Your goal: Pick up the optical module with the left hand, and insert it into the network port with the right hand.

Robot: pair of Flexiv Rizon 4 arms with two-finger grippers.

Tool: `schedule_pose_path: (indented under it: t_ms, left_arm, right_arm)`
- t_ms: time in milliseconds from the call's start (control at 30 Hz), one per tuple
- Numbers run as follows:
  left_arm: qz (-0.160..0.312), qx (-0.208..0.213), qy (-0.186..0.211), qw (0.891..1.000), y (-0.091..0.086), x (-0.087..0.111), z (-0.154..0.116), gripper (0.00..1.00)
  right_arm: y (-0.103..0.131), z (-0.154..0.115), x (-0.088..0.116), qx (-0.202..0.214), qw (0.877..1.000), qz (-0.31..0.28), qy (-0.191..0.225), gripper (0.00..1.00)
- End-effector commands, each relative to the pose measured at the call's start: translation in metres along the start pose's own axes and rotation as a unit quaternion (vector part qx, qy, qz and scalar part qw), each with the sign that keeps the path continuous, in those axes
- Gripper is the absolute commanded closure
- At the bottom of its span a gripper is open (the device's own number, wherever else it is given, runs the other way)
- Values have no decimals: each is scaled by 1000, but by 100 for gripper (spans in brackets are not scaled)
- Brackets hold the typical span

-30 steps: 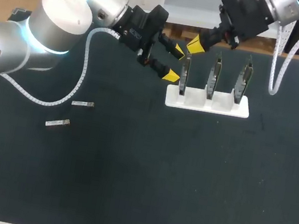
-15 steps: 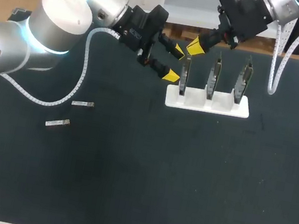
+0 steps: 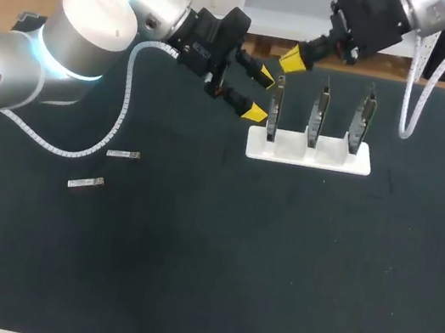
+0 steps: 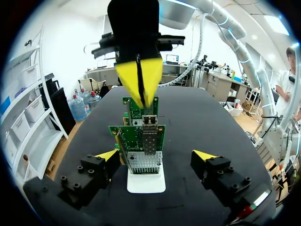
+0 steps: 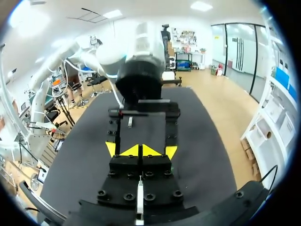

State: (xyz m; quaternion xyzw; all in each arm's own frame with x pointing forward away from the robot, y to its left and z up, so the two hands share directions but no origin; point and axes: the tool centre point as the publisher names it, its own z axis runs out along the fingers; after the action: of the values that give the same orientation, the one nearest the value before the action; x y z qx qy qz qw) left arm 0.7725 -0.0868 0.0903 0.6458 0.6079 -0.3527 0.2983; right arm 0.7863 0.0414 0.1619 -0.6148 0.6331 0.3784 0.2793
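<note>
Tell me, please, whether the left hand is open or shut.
Open: on the left hand, the yellow tips stand wide apart, gripping nothing.

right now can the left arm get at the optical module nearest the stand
Probably yes: the left pincer is open and empty, and that optical module lies uncovered on the table, on that arm's side.

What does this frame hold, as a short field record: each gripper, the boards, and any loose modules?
boards: three, upright in a white stand
left gripper: fingers open, nothing between them, beside the end board
right gripper: fingers shut, just above that end board
loose modules: two, the second close by, both flat on the table, well away from stand and grippers
</note>
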Motion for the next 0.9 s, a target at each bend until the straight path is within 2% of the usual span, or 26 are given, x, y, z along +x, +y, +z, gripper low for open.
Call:
schedule_pose_path:
  t_ms: [33,167,333,633,900]
  left_arm:
    - [-1,2,2,1000,2,-1,0,0]
    - [-1,2,2,1000,2,-1,0,0]
    - [-1,2,2,1000,2,-1,0,0]
    - [-1,2,2,1000,2,-1,0,0]
    - [-1,2,2,1000,2,-1,0,0]
  right_arm:
    - [8,-19,-2,12,1000,-3,-23,100]
    - [3,-36,10,28,999,2,-39,100]
    - [5,-56,20,23,998,-9,-52,100]
    - [6,-76,34,29,999,-7,-36,100]
    - [12,-81,49,32,999,-4,-28,100]
